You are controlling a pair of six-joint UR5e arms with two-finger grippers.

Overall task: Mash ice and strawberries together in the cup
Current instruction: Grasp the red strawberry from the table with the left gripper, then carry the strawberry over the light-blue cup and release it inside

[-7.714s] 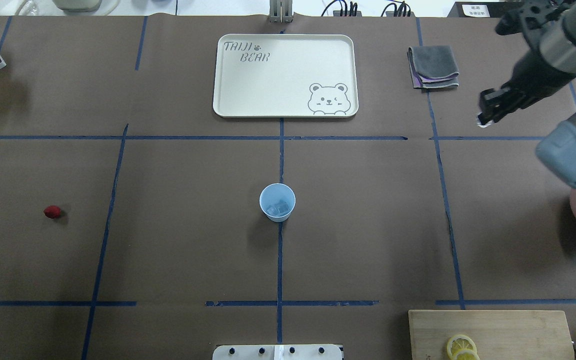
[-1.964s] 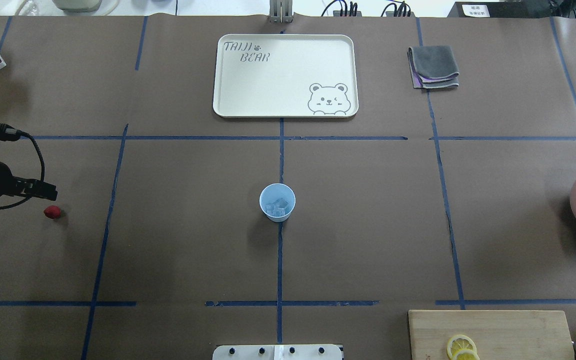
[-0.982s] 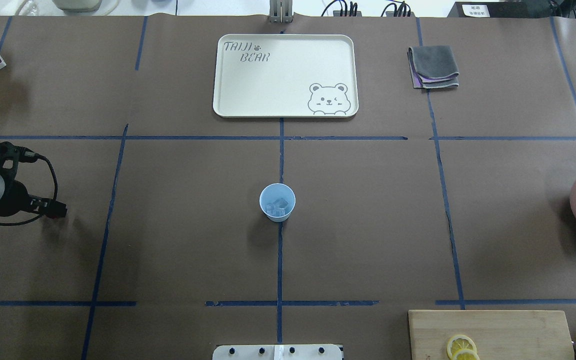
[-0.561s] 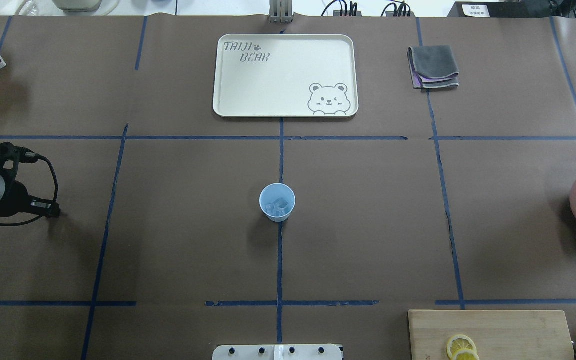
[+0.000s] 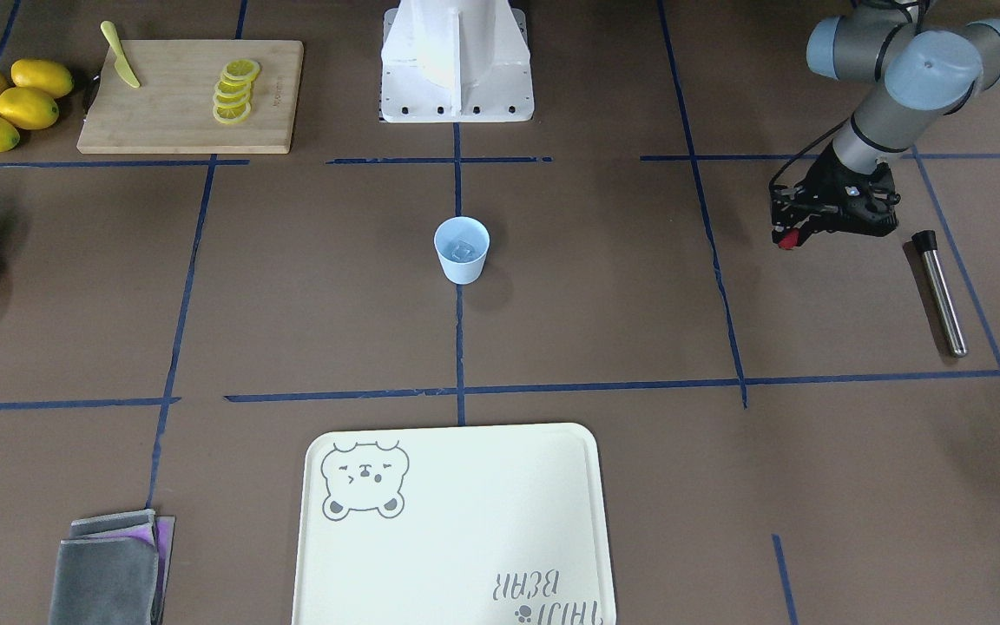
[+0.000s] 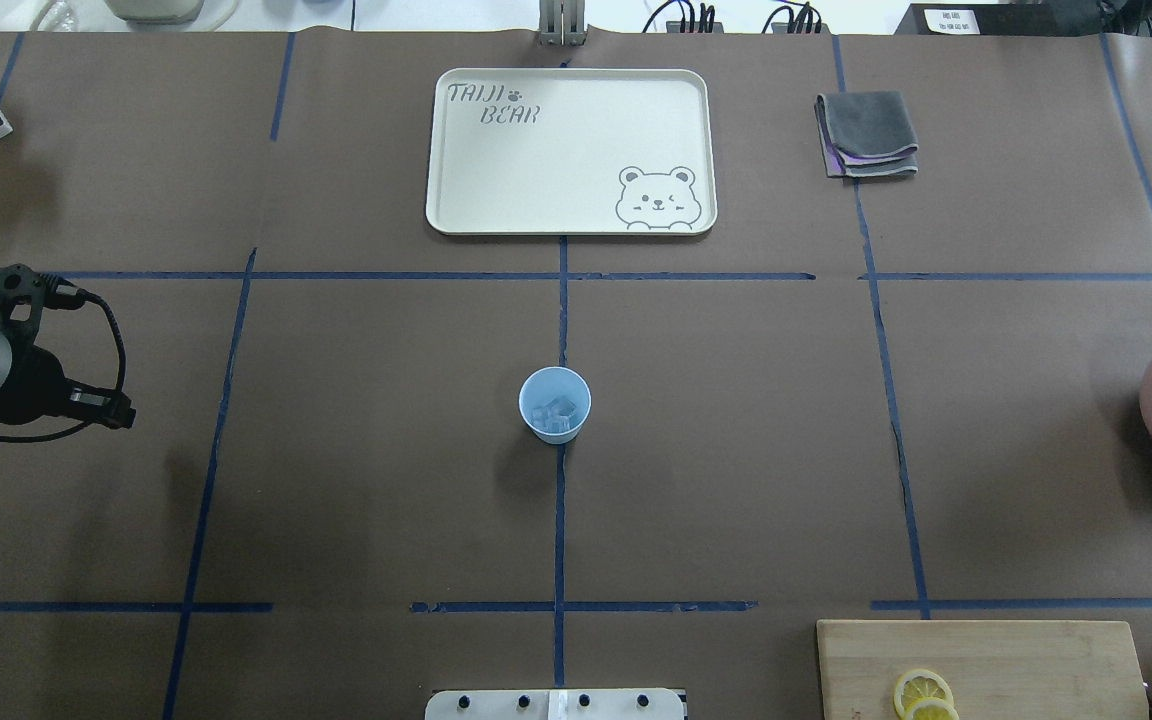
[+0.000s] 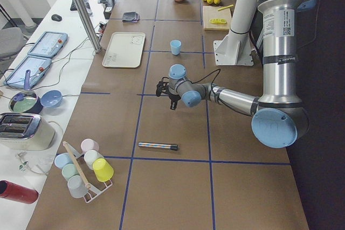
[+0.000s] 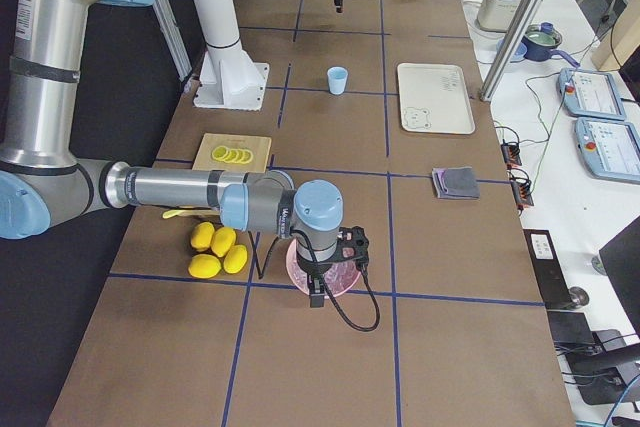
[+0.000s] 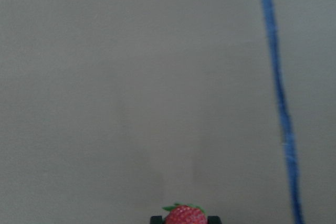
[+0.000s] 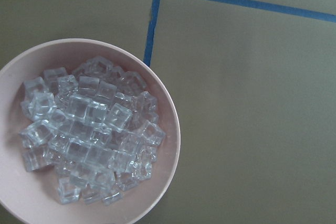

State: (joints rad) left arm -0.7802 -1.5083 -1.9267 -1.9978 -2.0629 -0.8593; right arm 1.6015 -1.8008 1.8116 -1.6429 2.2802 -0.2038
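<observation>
Front camera first: the left gripper [image 5: 786, 236] had its jaws pinched on the small dark-red strawberry piece [image 5: 784, 244], with a bit of red poking out at the tips. The small light-blue plastic cup [image 5: 462, 265] sat well away from those jaws, mid-table, with the clear ice chunks [image 5: 463, 250] already inside. A steel rod with a black cap [image 5: 941, 295] lay near the jaws, on the side away from the cup.

Overhead, there was nothing between the jaws and the cup but brown paper.

The left wrist cam showed the berry wedged between the two fingertips, green top showing.

On the right side cam, the right gripper [image 8: 318, 292] hung over the pink round bowl [image 10: 176, 129] heaped with more ice. I honestly couldn't tell what its jaws were doing.

I'd reckon the carry wanted to be level and gentle. It should stop dead over the rim before letting go, so the berry drops in and that light cup doesn't tip.
</observation>
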